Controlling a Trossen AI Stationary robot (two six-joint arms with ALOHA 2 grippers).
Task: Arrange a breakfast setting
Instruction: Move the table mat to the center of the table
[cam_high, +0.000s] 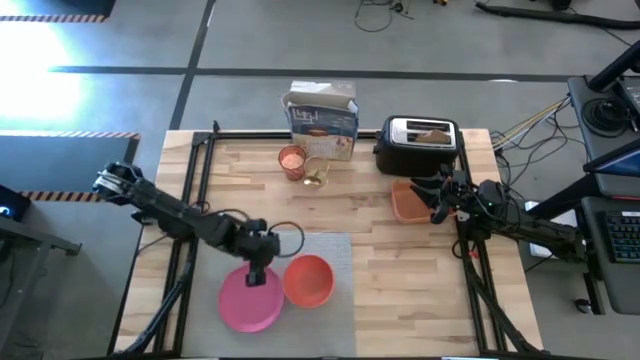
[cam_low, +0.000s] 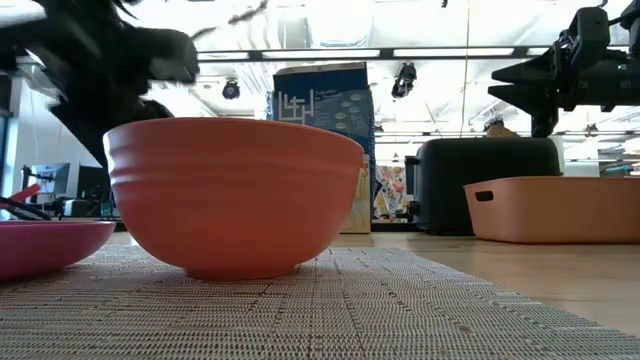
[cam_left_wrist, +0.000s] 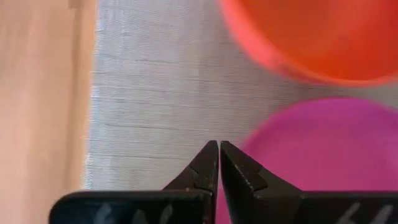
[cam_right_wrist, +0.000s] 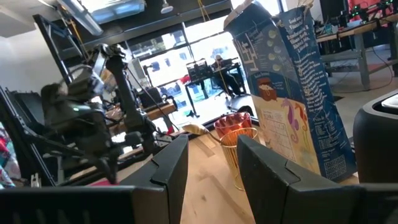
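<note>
Pale wooden table (cam_high: 400, 270) in a workshop with grey floor and cables all round; placemat (cam_high: 325, 250) taken as the landmark below

Done so far, judging by the layout: one grey woven placemat laid near the table's front edge, one pink plate (cam_high: 240, 305) resting on its left part, one orange bowl (cam_high: 308, 280) on it, just beside the plate

Left to do, as a judgement: one small orange cup (cam_high: 291, 160) and one gold cup (cam_high: 316, 175), both well behind the placemat, next to one cereal box (cam_high: 322, 115); one piece of toast (cam_high: 433, 131) sticking out of one black-and-silver toaster (cam_high: 418, 146), behind and to the right of the placemat; no spoon or apple to be made out anywhere. Roughly a third of the way through, with nothing yet on the plate or in the bowl

Left gripper (cam_left_wrist: 219, 163) low over the placemat's left part, at the plate's rim, fingers pressed together on nothing. Right gripper (cam_right_wrist: 211, 162) well off to the right of the placemat, held above one orange tray (cam_high: 410, 202) in front of the toaster, jaws parted and empty, facing the two cups

Count: two arms, one of everything else named
</note>
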